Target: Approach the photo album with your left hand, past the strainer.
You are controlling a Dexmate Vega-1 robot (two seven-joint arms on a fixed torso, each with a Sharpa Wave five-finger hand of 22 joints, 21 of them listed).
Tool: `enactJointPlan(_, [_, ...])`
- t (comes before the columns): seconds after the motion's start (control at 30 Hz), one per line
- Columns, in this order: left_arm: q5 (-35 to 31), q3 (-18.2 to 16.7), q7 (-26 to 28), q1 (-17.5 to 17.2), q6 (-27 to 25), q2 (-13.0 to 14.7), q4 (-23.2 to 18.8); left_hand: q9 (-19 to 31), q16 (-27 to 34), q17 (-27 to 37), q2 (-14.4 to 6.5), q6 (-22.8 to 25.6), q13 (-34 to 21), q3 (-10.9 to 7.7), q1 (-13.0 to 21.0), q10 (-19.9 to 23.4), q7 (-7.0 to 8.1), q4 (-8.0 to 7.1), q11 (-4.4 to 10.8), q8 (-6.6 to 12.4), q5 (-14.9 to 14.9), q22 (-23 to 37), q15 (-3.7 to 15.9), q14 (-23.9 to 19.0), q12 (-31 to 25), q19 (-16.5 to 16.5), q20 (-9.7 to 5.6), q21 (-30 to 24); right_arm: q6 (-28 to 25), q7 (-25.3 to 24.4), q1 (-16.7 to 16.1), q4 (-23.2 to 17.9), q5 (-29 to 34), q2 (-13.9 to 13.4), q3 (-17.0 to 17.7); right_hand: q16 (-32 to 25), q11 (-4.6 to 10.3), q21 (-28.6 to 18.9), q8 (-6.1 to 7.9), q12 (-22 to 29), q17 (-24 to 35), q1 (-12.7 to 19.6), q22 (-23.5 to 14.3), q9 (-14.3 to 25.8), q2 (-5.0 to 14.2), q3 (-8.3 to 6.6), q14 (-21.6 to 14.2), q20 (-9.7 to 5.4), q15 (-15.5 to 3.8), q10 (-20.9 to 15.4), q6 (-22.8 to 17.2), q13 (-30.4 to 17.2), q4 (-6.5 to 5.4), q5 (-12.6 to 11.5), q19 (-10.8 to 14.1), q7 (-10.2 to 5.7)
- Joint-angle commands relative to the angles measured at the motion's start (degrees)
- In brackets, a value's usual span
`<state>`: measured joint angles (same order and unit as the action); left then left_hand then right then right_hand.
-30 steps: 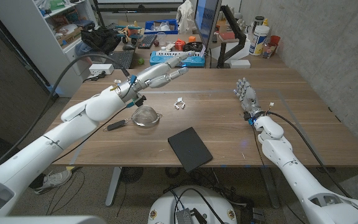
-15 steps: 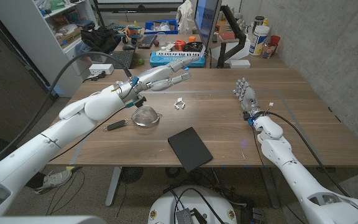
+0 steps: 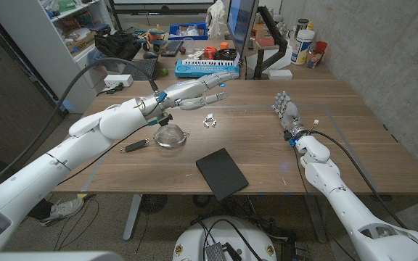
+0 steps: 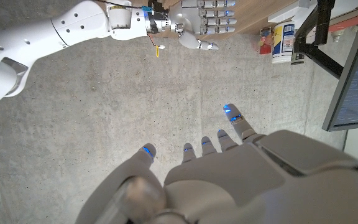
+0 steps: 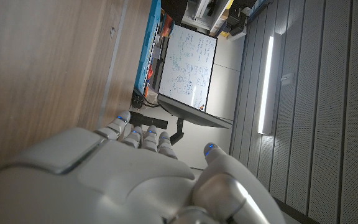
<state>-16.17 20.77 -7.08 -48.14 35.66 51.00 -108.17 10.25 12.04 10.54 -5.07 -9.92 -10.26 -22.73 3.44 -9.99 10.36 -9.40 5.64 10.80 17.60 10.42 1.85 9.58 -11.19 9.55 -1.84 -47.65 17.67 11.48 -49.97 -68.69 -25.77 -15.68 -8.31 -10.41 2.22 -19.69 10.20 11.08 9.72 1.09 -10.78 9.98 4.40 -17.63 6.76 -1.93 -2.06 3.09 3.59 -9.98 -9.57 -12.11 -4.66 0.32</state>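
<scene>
Black and flat, the photo album (image 3: 221, 173) lies closed near the front edge of the wooden table (image 3: 354, 138), turned at an angle to that edge. Just beyond the album and to its left sits the strainer (image 3: 170, 135), a mesh bowl with its dark handle pointing away from the album toward the table's left side. Farther back from the album, past the strainer's right rim, a small white object (image 3: 209, 120) lies on the wood; it is too small to identify. The left hand (image 3: 194, 92) hovers above the table behind the strainer and well apart from the album, fingers stretched out and spread, holding nothing. Far to the album's right, the right hand (image 3: 287, 112) hovers on its edge above the table, fingers extended and close together, apparently empty. Beyond the table's far edge, behind the album, stand a monitor (image 3: 241, 29) and a blue keyboard (image 3: 205, 69).
</scene>
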Motion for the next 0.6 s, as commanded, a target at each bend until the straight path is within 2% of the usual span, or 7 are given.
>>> enactJointPlan(0.03, [-1.46,0.69,-1.63,0.50,0.12,0.56,-0.69,0.28,-0.13,0.13,-2.56,-4.53,-0.19,0.24,0.50,-4.94,0.72,-0.16,0.38,-0.06,0.28,0.16,3.64,9.43,0.14,17.80,-0.56,0.07,0.14,0.14,0.12,0.20,0.06,0.07,0.04,-0.19,0.02,0.08,0.47,0.21,0.25,0.03,-0.13,0.31,5.30,0.34,0.08,-3.79,-0.90,0.31,0.35,-0.18,0.03,-0.24,0.31,-0.06])
enactJointPlan(0.6, [-2.11,1.35,-4.72,0.93,0.35,2.07,-1.86,0.32,-0.23,0.17,-2.49,-4.89,-0.21,0.47,0.48,-5.27,1.20,-0.17,0.62,-0.11,0.41,0.20,3.55,9.51,0.21,18.24,0.69,0.53,0.24,0.08,0.24,0.54,0.32,0.26,-0.15,-0.18,0.09,0.21,0.48,0.21,0.25,0.02,-0.13,0.31,5.29,0.43,0.09,-3.80,-0.83,0.31,0.33,-0.18,0.01,-0.25,0.40,-0.02])
